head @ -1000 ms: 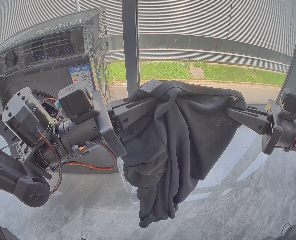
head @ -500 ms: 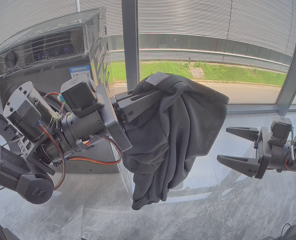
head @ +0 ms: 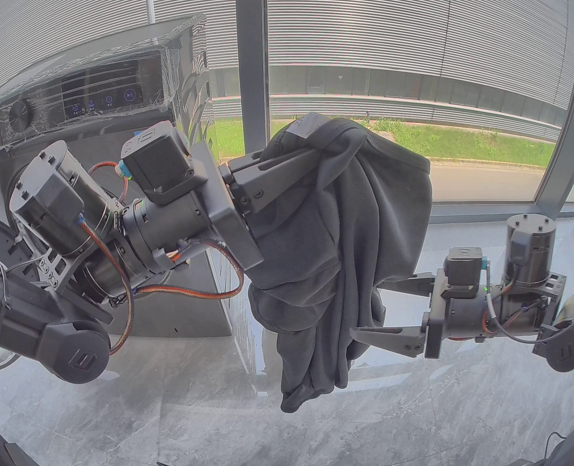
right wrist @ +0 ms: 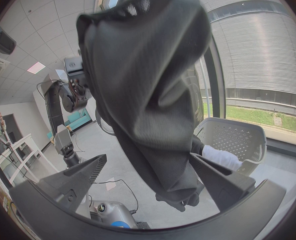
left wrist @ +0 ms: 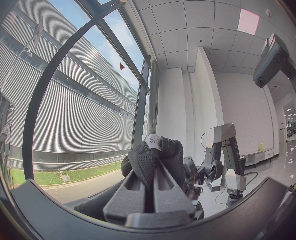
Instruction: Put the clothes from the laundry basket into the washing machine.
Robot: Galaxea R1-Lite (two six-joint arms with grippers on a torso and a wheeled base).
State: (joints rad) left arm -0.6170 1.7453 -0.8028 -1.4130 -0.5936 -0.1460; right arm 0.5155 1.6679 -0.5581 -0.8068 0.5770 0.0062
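Clearly the left claw (head: 303, 156) is pressed together on the collar of a dark grey garment (head: 351, 228), just beside its white tag (head: 303, 124); the tag's large letters read "ZH". The right claw (head: 368, 310) is spread wide at the cloth's lower right edge. The hanging fabric lies between its fingers (right wrist: 77, 177), and whether they touch it is unclear. The washing machine (head: 105, 98) stands far left.

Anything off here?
Nothing damaged. The garment hangs bunched from the left gripper, shut on its top edge; the right gripper is open around its lower part. Oddity: the washer has plastic film over its top.
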